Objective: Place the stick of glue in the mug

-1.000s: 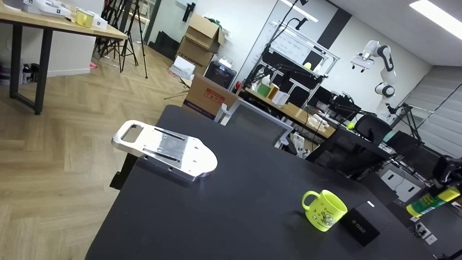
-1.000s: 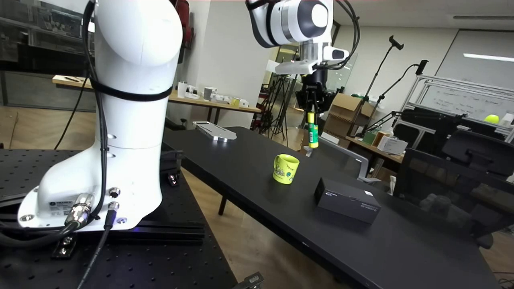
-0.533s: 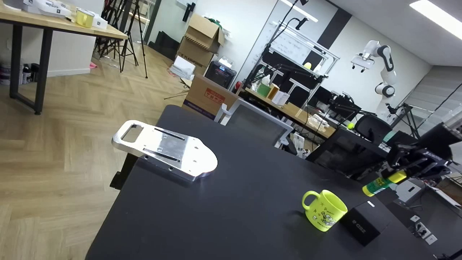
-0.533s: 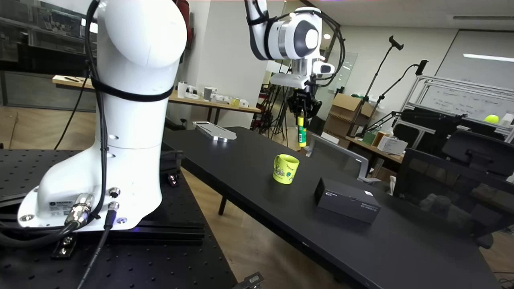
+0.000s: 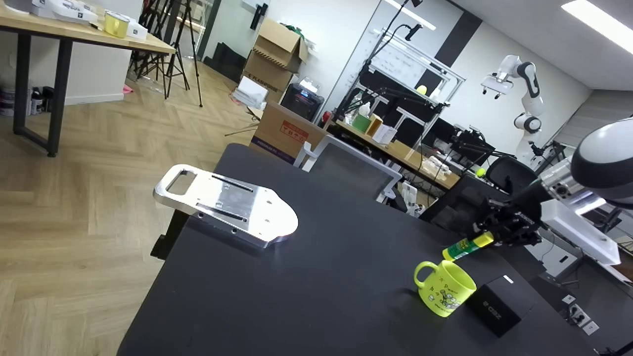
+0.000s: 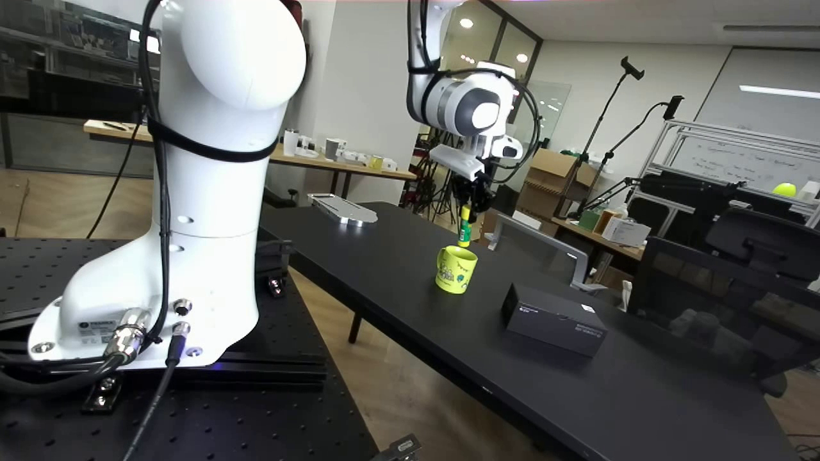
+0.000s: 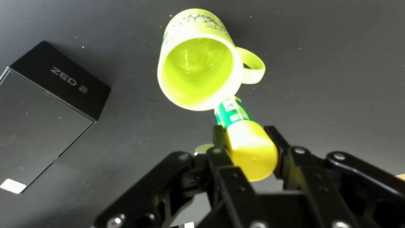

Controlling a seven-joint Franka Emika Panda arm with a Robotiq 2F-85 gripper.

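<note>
Between fingers (image 7: 220,159), gluestick (image 7: 244,136) (aslant, toward mug (image 7: 196,71))

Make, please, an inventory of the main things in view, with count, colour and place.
table: one, black, foreground
mug: one, lime-yellow, on the table
glue stick: one, yellow and green, held near the mug's rim
ZED 2 box: one, black, on the table
metal plate: one, silver, at one table end
chairs: at least two, grey and black, beside the table
cardboard boxes: at least three, brown, background
second robot arm: one, mostly white, background
gripper: one, black, closed on the glue stick
arm: one, mostly white, base beside the table
</note>
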